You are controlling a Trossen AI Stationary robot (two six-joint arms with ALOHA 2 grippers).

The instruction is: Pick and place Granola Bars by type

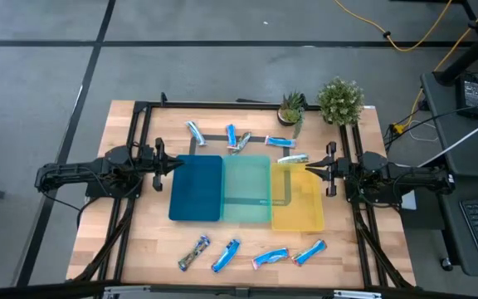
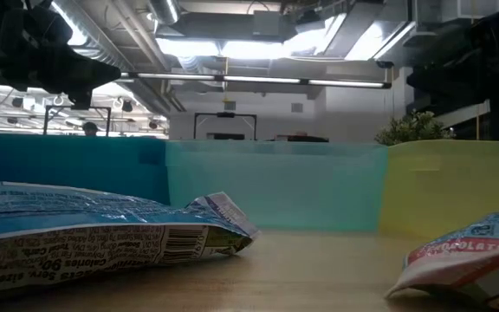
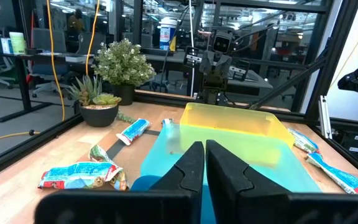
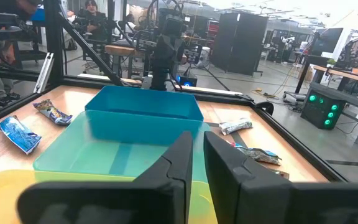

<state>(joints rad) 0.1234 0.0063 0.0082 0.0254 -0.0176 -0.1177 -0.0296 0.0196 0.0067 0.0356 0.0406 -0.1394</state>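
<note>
I've got L gripper (image 1: 178, 165) pinched shut, empty, just beside the flat dark-blue plastic tray (image 1: 196, 188); R gripper (image 1: 310, 169) nearly closed, empty, at the yellow tray (image 1: 299, 209). Teal tray (image 1: 247, 189) sits btwn; all three look empty. Foil-wrapped blue granola bars (image 1: 226, 255) lie in rows either side of the trays, long axes mixed; neither arm clearly nearer.

2 dark arms, black tapered claw fingers (image 3: 191, 168)

Nine foil-wrapped Granola Bars (image 1: 231, 256) lie flat on the wood, none in a tray: five, mostly blue, beyond the trays, four nearer, one silvery-brown (image 1: 193, 252).
</note>
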